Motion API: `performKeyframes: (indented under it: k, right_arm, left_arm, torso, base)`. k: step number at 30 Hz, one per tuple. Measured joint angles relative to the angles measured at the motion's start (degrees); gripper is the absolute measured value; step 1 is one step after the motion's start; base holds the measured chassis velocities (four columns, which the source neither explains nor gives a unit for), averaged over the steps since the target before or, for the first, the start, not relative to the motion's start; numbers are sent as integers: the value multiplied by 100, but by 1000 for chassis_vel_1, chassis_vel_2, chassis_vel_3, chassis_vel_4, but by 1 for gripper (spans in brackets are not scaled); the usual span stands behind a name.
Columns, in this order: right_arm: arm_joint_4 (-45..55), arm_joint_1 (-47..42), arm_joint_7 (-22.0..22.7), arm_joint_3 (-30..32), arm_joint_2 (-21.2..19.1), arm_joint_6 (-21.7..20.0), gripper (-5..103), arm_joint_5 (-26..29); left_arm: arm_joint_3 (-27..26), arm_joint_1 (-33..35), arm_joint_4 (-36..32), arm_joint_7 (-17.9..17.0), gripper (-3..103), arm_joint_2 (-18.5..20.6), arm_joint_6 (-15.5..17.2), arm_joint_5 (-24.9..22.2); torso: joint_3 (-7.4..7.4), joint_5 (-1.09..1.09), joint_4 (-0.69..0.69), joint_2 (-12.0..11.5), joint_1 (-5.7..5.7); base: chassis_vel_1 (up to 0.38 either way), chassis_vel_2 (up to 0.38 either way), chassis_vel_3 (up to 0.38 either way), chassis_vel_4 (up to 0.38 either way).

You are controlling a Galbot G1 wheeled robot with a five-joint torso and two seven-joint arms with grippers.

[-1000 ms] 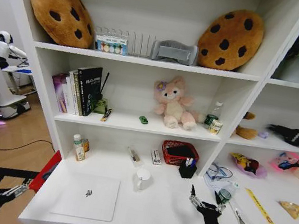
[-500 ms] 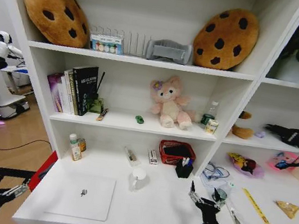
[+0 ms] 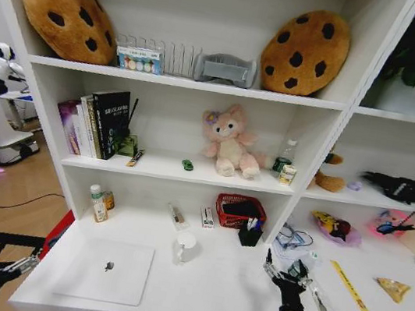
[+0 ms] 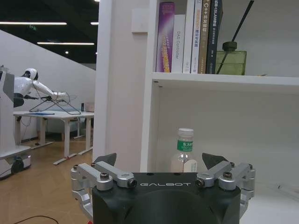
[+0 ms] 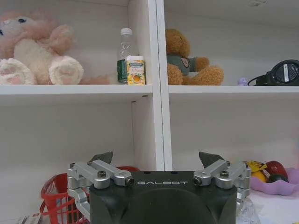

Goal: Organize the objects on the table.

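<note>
Two grippers flank the table [image 3: 208, 298], and both are empty. Taking the thin silver laptop [image 3: 106, 270] as the landmark, which lies flat and closed on the white top toward its left end, the left gripper [image 3: 0, 268] hangs off to the laptop's left, beyond the table's edge and higher than the top, over the wooden floor. Its fingers are spread wide with nothing between them, as the left wrist view also shows [image 4: 161, 161].

Behind the laptop and a little to its left, a small green-labelled clear bottle [image 3: 94, 204] stands upright against the back of the table; through the left wrist view it appears between the two fingertips but well beyond them [image 4: 183, 151]. Just right of the laptop's far corner stands a white mug [image 3: 184, 246]. Farther right and toward the back sits a red basket [image 3: 240, 210], with a small black holder [image 3: 250, 233] just beside it.

Well to the laptop's right, near the front edge, the right gripper [image 3: 285, 270] hovers above the table, jaws wide apart and holding nothing; the right wrist view [image 5: 159, 161] shows the same spread, with the red basket's rim beyond its fingers. Crumpled clear plastic [image 3: 298, 257] lies just beside this gripper.
</note>
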Motion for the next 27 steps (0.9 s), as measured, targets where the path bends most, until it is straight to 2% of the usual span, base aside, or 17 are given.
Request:
performKeyframes:
  k: [15,27]
  right_arm:
    - [239,-60,119,129,-79,-176,100,64]
    - [-32,164,235,99,-453,-457,100,474]
  left_arm:
    - [0,0,0,0,100,0,0,0]
    - [0,0,0,0,100,0,0,0]
  torso:
    - [0,3,-2,0,0]
    - [0,3,-2,0,-1]
  base:
    - [-105,-107,100,96]
    - [-105,-103,102,104]
